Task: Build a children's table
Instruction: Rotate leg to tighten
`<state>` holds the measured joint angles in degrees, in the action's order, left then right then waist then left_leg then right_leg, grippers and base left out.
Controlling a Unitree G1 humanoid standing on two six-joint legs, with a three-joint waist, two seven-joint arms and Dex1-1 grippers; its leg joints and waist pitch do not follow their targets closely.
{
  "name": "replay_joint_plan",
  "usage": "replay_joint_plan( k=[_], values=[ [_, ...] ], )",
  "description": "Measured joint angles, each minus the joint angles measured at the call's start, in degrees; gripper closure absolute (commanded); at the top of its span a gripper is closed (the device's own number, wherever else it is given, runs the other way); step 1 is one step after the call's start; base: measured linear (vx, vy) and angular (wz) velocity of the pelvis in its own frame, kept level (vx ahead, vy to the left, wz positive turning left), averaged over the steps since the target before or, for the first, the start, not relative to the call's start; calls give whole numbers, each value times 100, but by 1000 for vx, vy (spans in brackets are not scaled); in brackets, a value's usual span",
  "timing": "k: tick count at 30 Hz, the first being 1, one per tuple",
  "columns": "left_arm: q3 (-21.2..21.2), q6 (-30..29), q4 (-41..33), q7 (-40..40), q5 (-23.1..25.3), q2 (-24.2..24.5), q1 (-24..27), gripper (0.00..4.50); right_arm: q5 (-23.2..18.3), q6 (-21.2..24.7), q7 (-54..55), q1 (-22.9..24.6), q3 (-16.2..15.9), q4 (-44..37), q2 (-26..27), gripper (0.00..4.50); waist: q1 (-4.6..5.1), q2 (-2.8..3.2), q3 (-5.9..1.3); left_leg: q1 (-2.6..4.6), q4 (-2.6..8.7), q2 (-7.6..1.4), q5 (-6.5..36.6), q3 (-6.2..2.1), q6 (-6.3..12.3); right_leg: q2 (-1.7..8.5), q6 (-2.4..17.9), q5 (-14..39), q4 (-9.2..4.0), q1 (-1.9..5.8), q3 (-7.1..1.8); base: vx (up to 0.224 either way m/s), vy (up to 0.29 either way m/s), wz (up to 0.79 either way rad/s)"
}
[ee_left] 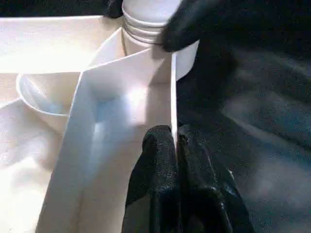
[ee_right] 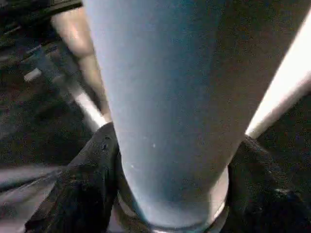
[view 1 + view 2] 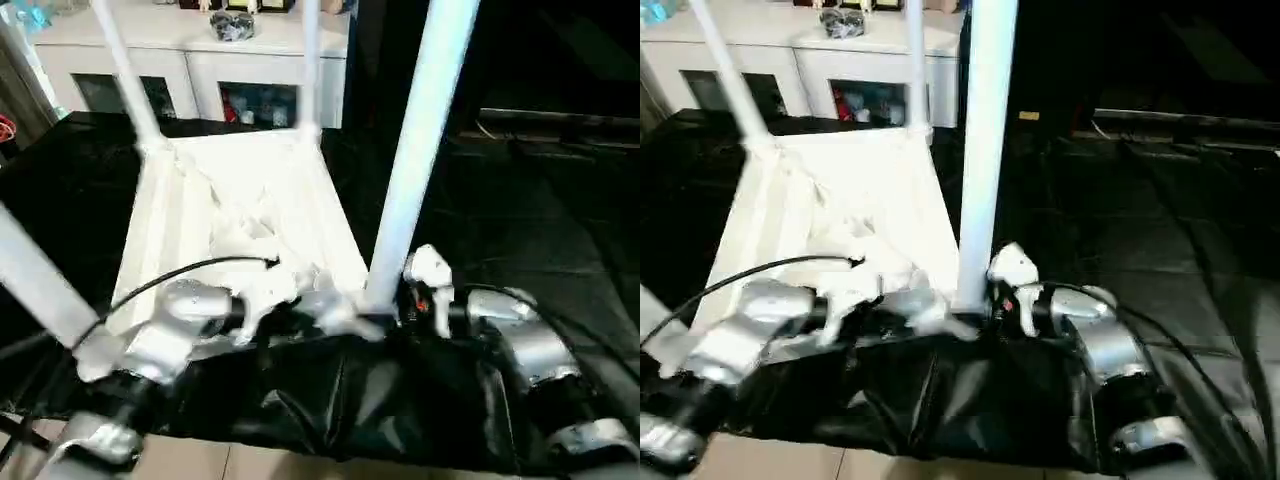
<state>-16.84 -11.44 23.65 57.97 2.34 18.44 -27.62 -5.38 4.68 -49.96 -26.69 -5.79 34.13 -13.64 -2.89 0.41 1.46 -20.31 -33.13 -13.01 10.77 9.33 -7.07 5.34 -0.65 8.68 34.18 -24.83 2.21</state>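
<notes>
The children's table lies upside down: its white ribbed tabletop (image 3: 250, 200) rests on the black cloth. Legs rise from the far left corner (image 3: 125, 70), the far right corner (image 3: 310, 60) and the near left corner (image 3: 35, 280). The near-right leg (image 3: 420, 150) stands in its corner socket. My left gripper (image 1: 174, 138) is shut on the tabletop's thin near rim (image 1: 172, 87), close to that socket. My right gripper (image 2: 175, 145) has a black finger (image 2: 97, 170) pressed on each side of the leg's base (image 2: 170, 97). Its wrist (image 3: 430, 275) sits just right of the leg.
The black-draped work table (image 3: 520, 220) stretches bare to the right of the tabletop. Its front edge (image 3: 350, 440) hangs just below my forearms, with pale floor under it. A white glass-door cabinet (image 3: 200, 60) stands behind the table.
</notes>
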Motion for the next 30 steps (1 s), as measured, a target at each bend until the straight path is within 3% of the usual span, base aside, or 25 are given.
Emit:
replay_joint_plan(
  k=[6, 10, 12, 15, 19, 23, 27, 30],
  values=[
    [82, -383, 161, -1270, 331, -692, -143, 450, 236, -50, 2390, -147, 437, 324, 852, 184, 94, 13, -5, 9, 7, 3, 0, -1, 0, 0, -5, 2, -2, 2, 0, 0, 0, 0],
    [66, -453, 153, -1553, 430, -908, -147, 450, 309, -135, 2807, -98, 534, 297, 976, 184, 71, 34, -18, 1, 8, 8, 0, 0, 0, 4, -8, 3, -8, 5, -3, 0, 0, 0],
    [66, -458, 148, -1558, 430, -929, -147, 450, 311, -176, 2817, -78, 549, 285, 977, 128, 69, 42, -23, -1, 10, 12, 1, 1, 1, 6, -8, 4, -11, 6, -4, 0, 0, 0],
    [70, -457, 142, -1568, 431, -942, -147, 450, 279, -257, 2799, -61, 595, 286, 1010, 104, 63, 47, -21, -4, 14, 12, 1, 1, 1, 6, -7, 3, -12, 4, -3, 0, 0, 0],
    [61, -336, 122, -1399, 406, -826, -141, 450, 224, -284, 2182, -66, 528, 274, 774, 67, 72, 49, -16, -12, 16, 8, 1, 0, 1, 5, -9, 4, -12, -3, 2, 0, 0, 0],
    [67, -181, 12, -1025, 315, -575, -44, 450, 96, -153, 1255, -64, 332, 140, 399, 67, 89, 48, -12, -14, 20, -2, 1, -1, 1, -2, 1, -2, -10, -8, 7, 0, 0, 0],
    [58, 69, -93, -291, 88, -132, 82, 450, 46, -31, -14, -16, -74, -201, -207, 67, 69, 40, -7, -15, 23, -3, 1, -3, 1, -2, 3, -2, -9, -8, 9, 0, 0, 0],
    [20, 213, -93, 124, 1, 73, 84, 450, -55, 39, -558, -10, -135, -285, -373, 67, 68, 31, -1, -20, 18, -2, 1, -2, 1, 0, 7, -5, -11, -7, 7, 0, 0, 0]
  ],
)
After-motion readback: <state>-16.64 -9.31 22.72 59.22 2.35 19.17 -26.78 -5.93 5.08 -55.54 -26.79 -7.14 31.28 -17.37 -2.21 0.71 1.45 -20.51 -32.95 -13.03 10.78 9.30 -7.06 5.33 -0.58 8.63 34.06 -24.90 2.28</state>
